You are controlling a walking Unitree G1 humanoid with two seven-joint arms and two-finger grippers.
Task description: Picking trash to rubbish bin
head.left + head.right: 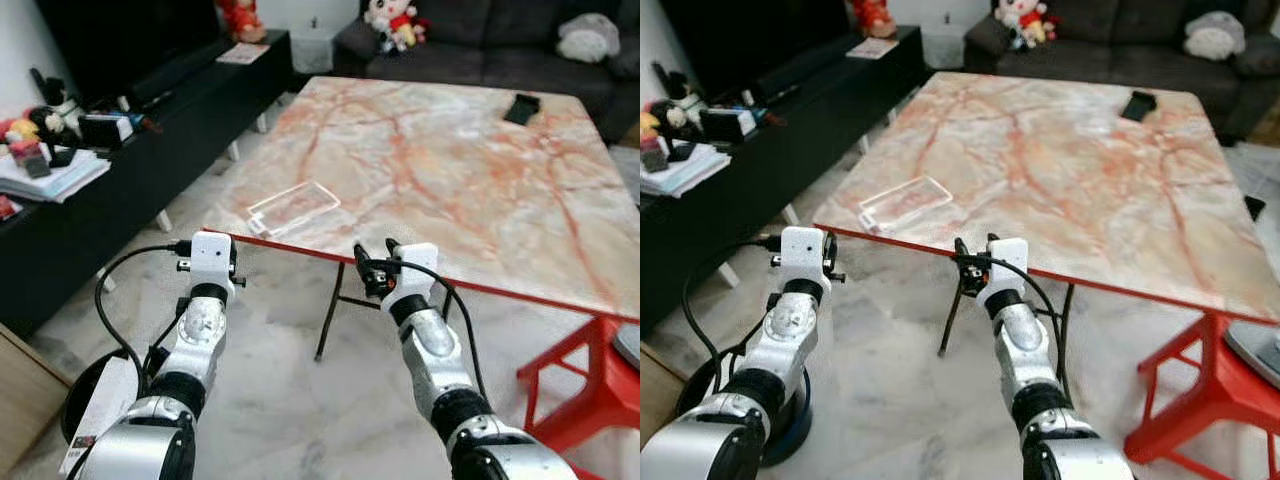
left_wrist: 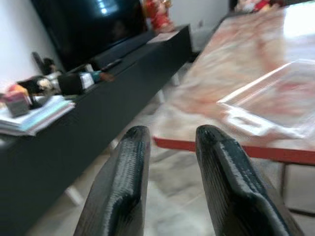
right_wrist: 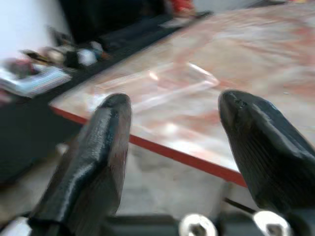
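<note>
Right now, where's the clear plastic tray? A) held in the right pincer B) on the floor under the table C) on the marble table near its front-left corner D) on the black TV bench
C: the clear plastic tray lies flat on the marble table near its red-edged front-left corner, ahead of both pincers; the left pincer and right pincer are open and hold nothing.

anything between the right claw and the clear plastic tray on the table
Only the table's red edge and bare marble, in the right wrist view, separate the right claw from the clear plastic tray.
</note>
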